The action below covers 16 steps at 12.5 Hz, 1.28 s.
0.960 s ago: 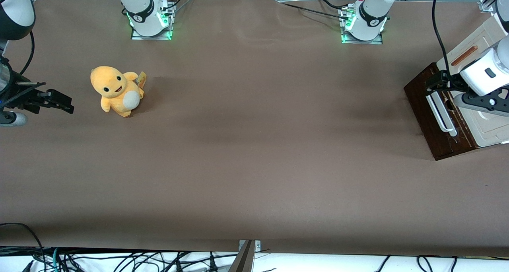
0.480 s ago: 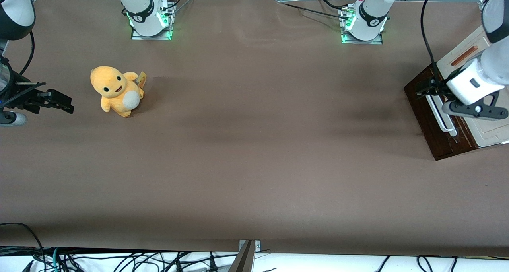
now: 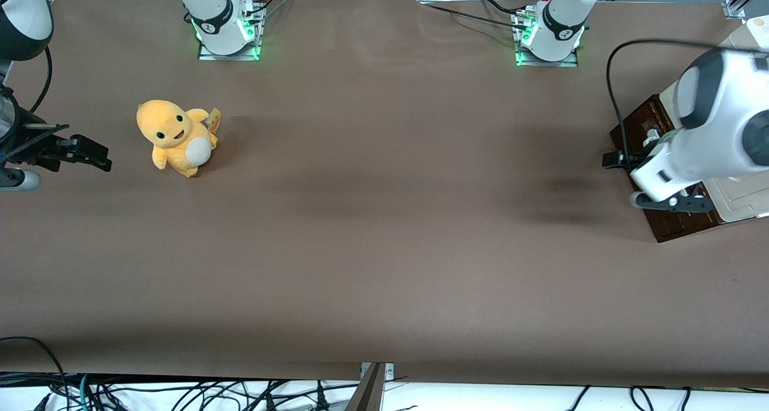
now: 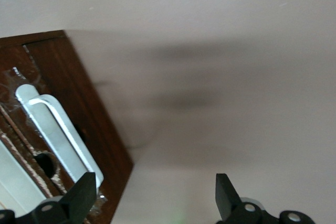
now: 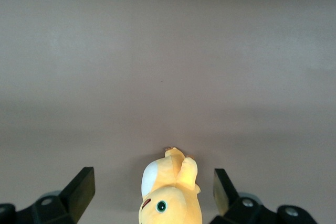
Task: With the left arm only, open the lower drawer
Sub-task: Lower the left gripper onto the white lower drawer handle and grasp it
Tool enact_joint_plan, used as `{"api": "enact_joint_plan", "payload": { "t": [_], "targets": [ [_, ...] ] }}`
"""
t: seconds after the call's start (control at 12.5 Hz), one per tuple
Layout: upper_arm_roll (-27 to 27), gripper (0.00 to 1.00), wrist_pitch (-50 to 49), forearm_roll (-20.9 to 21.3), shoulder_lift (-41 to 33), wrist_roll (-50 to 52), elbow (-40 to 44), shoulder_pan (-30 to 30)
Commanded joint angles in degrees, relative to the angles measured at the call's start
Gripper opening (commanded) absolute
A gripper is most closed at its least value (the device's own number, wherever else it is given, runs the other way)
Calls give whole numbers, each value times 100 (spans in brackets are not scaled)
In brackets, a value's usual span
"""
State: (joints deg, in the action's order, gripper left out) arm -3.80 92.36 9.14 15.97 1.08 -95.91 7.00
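The lower drawer (image 3: 632, 124) is a dark brown wooden front at the working arm's end of the table, largely covered by the left arm (image 3: 715, 128). Only a bit of its white bar handle (image 3: 650, 140) shows there. My gripper (image 3: 610, 159) hangs just off the drawer's edge, over bare table, toward the parked arm's end. In the left wrist view the gripper (image 4: 156, 190) is open wide with nothing between its fingers. The drawer front (image 4: 79, 103) and the handle (image 4: 55, 127) lie beside one fingertip (image 4: 84, 190), apart from it.
A cream cabinet (image 3: 742, 197) stands over the drawer at the table's end. A black cable (image 3: 610, 86) loops from the working arm. A yellow plush toy (image 3: 177, 137) sits toward the parked arm's end. Both arm bases (image 3: 550, 38) stand farthest from the camera.
My gripper has come straight down. The arm swung down over the drawer. The drawer has not visibly shifted.
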Motion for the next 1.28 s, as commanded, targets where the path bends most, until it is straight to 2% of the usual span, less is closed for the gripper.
{"api": "enact_joint_plan", "payload": {
  "t": [0.0, 0.16, 0.32, 0.48, 0.8, 1.04, 1.12, 1.2],
  "targets": [
    [325, 100, 1, 1154, 598, 1178, 55, 108],
    [494, 100, -7, 2035, 898, 2225, -251, 91],
    [494, 100, -7, 2563, 1135, 2955, -419, 38],
    [503, 100, -25, 3292, 1487, 3861, -481, 29],
    [494, 100, -174, 4181, 1725, 4145, -736, -58],
    [476, 100, -183, 4411, 1840, 4146, -789, -138],
    [476, 94, -183, 4499, 1866, 4146, -798, -155],
    [476, 76, -201, 4508, 1875, 4102, -789, -155]
  ]
}}
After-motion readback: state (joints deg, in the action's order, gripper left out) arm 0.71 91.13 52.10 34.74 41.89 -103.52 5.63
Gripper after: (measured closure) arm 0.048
